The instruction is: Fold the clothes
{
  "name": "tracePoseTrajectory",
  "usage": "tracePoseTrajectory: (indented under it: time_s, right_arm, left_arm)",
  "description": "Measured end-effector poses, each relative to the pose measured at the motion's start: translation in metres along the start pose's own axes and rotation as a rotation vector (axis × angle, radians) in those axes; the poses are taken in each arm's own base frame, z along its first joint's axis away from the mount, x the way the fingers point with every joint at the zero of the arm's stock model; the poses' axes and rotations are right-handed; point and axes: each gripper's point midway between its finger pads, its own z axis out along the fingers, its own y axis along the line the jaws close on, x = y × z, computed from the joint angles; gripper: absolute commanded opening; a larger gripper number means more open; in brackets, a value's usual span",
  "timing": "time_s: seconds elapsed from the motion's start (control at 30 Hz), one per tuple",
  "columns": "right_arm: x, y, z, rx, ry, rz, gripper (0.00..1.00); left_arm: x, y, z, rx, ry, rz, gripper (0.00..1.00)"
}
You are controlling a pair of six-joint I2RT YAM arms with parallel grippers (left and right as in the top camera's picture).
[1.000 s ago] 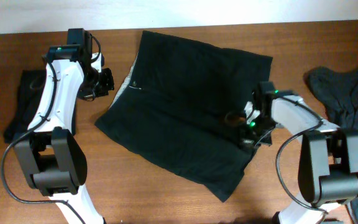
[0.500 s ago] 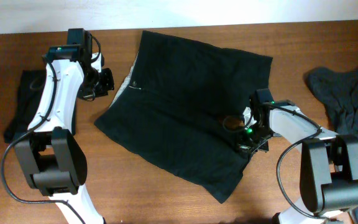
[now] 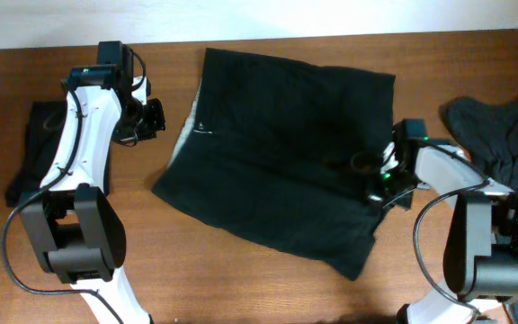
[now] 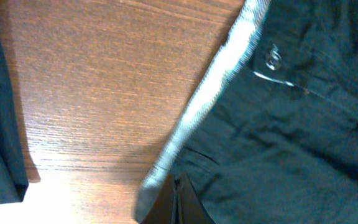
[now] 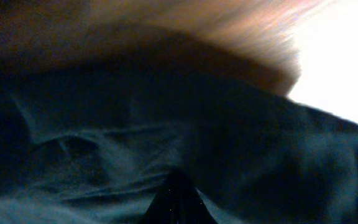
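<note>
Wide black shorts (image 3: 277, 153) lie spread across the middle of the table, their pale waistband strip (image 3: 187, 121) along the left edge. My right gripper (image 3: 367, 166) is shut on the fabric near the shorts' right edge. In the right wrist view, dark cloth (image 5: 135, 137) fills the frame around the shut gripper (image 5: 176, 199). My left gripper (image 3: 156, 117) is shut and holds nothing, just left of the waistband. The left wrist view shows the waistband (image 4: 216, 93) and the closed gripper (image 4: 176, 202) at its lower end.
A folded dark garment (image 3: 34, 144) lies at the far left behind my left arm. A crumpled pile of dark grey clothes (image 3: 502, 135) sits at the right edge. The table's far edge meets a white wall (image 3: 241, 18).
My right gripper has moved to the right, dragging the shorts with it. The shorts' left edge has slid away from my left gripper, which stayed in place.
</note>
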Motion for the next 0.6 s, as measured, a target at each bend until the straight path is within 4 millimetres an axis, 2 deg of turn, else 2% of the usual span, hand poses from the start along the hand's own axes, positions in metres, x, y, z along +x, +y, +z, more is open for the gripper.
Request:
tracePoseTrajectory:
  time_s: [0.13,0.27,0.43,0.5,0.6]
  right_arm:
    - [-0.024,-0.010,-0.009,0.052,-0.061,-0.006,0.04]
    - [-0.050,-0.007,-0.026,0.072,-0.141,-0.026,0.04]
    - [-0.078,-0.001,-0.050,0.092,-0.231,-0.062,0.04]
    - [-0.076,0.000,-0.057,0.098,-0.212,-0.060,0.04]
    - [-0.068,0.002,-0.079,0.115,-0.158,-0.059,0.04]
  left_arm:
    - [0.004,-0.001,0.000,0.002,0.017,0.001,0.01]
    - [0.008,-0.008,0.000,0.014,0.029,0.011,0.01]
    - [0.020,-0.027,0.002,0.017,0.065,0.057,0.01]
    - [0.027,-0.031,0.002,0.013,0.090,0.068,0.01]
    - [0.045,-0.031,0.001,-0.002,0.160,0.073,0.01]
